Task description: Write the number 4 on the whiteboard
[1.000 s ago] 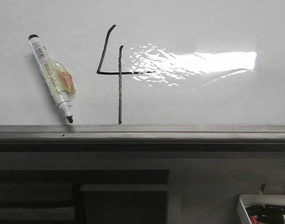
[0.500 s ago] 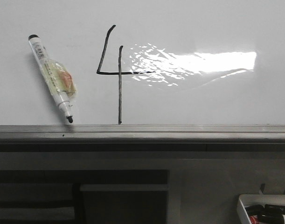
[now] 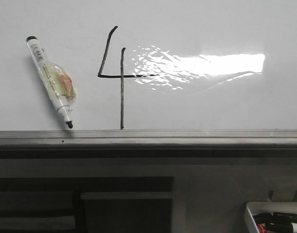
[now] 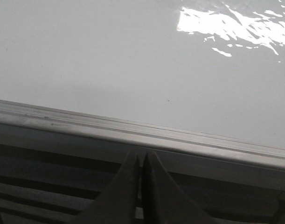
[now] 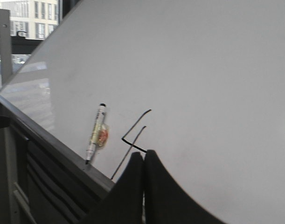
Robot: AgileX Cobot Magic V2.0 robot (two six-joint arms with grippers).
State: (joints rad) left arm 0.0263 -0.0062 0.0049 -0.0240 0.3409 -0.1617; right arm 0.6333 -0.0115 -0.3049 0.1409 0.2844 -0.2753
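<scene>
A thin black hand-drawn number 4 (image 3: 120,76) is on the glossy whiteboard (image 3: 221,29) in the front view. An uncapped white marker (image 3: 50,81) lies slanted on the board left of the 4, its black tip on the grey edge rail (image 3: 187,137). The right wrist view shows the 4 (image 5: 133,140), the marker (image 5: 96,132) and the board (image 5: 203,84); my right gripper (image 5: 143,155) is shut and empty. My left gripper (image 4: 141,157) is shut and empty, below the rail (image 4: 133,133) in the left wrist view. Neither gripper shows in the front view.
A small white tray (image 3: 274,218) with several markers sits at the lower right below the board. A bright glare patch (image 3: 201,65) lies right of the 4. Dark slatted structure (image 3: 65,204) runs under the rail. A window with buildings (image 5: 25,23) shows beyond the board's edge.
The board, the 4 and the marker have shifted slightly left in the front view. The marker still lies on the board against the rail.
</scene>
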